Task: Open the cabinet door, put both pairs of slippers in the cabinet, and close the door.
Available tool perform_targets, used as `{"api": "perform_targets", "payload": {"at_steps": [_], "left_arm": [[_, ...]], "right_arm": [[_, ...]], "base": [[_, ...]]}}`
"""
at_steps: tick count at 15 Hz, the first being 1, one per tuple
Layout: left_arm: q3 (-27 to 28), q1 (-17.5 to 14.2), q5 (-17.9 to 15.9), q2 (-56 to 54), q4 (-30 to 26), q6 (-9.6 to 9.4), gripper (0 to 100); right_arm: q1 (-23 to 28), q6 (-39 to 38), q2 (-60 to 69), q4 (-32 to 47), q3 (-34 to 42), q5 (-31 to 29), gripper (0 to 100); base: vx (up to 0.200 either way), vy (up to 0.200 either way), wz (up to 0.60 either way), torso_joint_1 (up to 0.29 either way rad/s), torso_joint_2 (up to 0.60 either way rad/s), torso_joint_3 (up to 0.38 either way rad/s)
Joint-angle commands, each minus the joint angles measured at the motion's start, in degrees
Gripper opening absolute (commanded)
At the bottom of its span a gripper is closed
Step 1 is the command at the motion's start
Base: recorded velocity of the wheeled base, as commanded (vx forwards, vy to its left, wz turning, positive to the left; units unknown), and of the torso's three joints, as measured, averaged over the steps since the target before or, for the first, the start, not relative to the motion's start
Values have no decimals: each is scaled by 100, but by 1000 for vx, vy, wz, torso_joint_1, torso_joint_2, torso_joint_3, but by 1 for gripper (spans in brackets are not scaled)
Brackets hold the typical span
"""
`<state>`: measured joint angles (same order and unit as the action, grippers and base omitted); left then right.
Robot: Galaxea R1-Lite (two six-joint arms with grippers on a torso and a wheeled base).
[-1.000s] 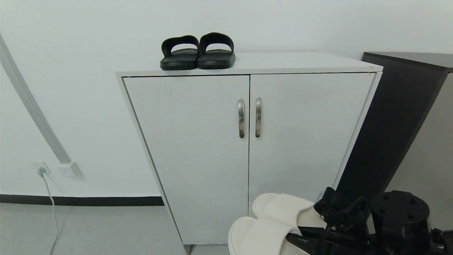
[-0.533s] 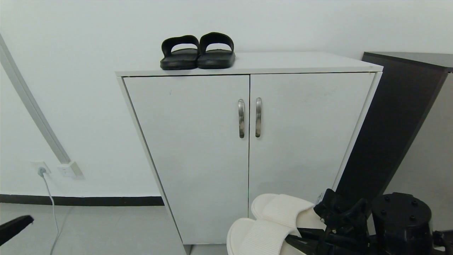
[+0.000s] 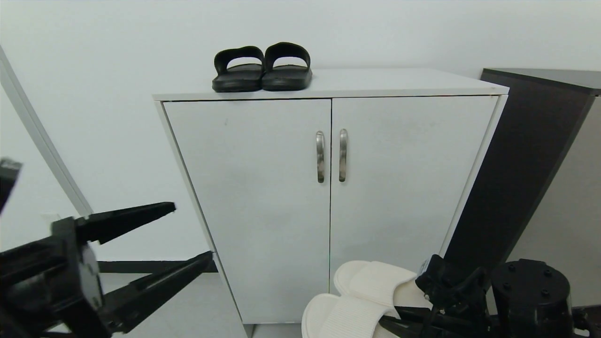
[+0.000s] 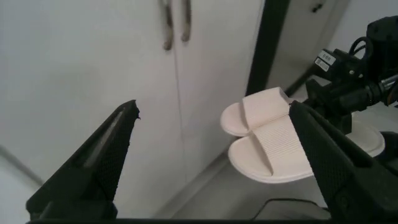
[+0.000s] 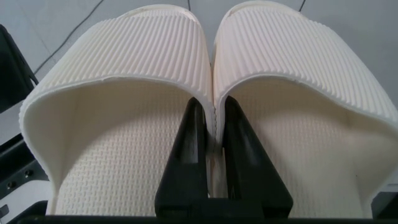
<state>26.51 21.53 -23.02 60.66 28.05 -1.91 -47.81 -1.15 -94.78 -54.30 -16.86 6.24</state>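
The cabinet door's left handle (image 3: 320,157) stood upright, the released left claw (image 3: 192,230) down-left of it, the right claw (image 5: 214,109) below it clenching the cream slippers (image 3: 371,291).

A dark brown unit (image 3: 526,164) stood at the right of the frame before a white wall (image 3: 94,70). A grey conduit (image 3: 37,136) slanted down the left, above a black skirting strip (image 3: 112,266) and grey floor (image 3: 197,305).

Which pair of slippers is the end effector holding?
The white pair, pinched by the right end effector at their inner edges; the black pair sits untouched on the cabinet.
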Motion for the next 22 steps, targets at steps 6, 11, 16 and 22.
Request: {"api": "perform_targets", "payload": {"at_steps": [6,11,16,22], "left_arm": [[1936,1433,-19,2380,245,297,100],[2947,1706,-564,3321,456,991,100],[3756,1706,-933,3813,456,1826,100],[4028,1855,166,3892,245,1817,100]], "right_arm": [[-9,0,-58,-2,16,0,0],[0,-8,-67,-2,25,0,0],[0,-8,-146,-2,42,0,0],[17,-8,-190,-2,60,0,0]], "base": [[0,0,0,0,0,0],[0,0,0,0,0,0],[0,0,0,0,0,0],[0,0,0,0,0,0]]}}
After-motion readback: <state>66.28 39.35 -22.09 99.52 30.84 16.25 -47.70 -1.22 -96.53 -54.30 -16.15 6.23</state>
